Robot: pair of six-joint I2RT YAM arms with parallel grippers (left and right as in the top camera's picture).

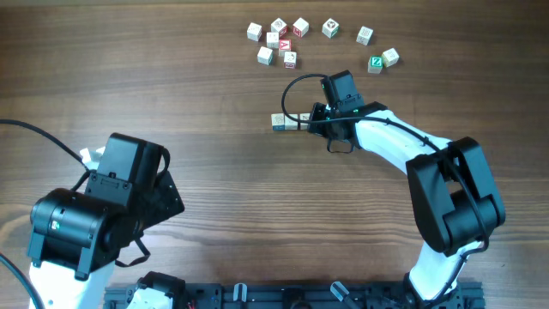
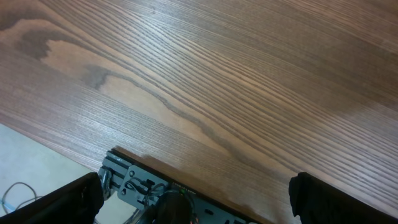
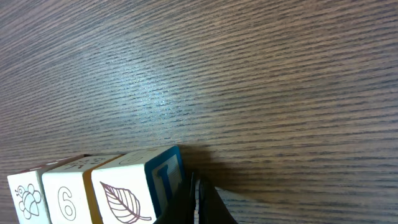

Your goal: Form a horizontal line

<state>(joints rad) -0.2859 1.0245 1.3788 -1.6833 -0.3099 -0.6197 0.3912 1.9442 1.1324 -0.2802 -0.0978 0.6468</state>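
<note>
the horizontal line (image 1: 290, 122), three whitish wooden cubes set edge to edge, lies near the middle of the wooden table (image 1: 214, 86), running left to right. it sits on the near side of the loose cubes (image 1: 292, 39), which are scattered along the far edge. the right wrist view shows its near faces, with a numeral 6 on the middle cube and a leaf cube (image 3: 124, 199) at the right end, whose side face is blue. the right gripper (image 1: 317, 120) reaches in from the right, level with the row and touching or just beside that blue end. this placement probably serves to nudge the cubes flush and straight. only a dark wedge of fingertip shows there, and the pincer is together. the left gripper (image 2: 196, 183), fingers spread wide, hangs over bare wood at the near left, well apart from the row and apparently parked out of the way.
</note>
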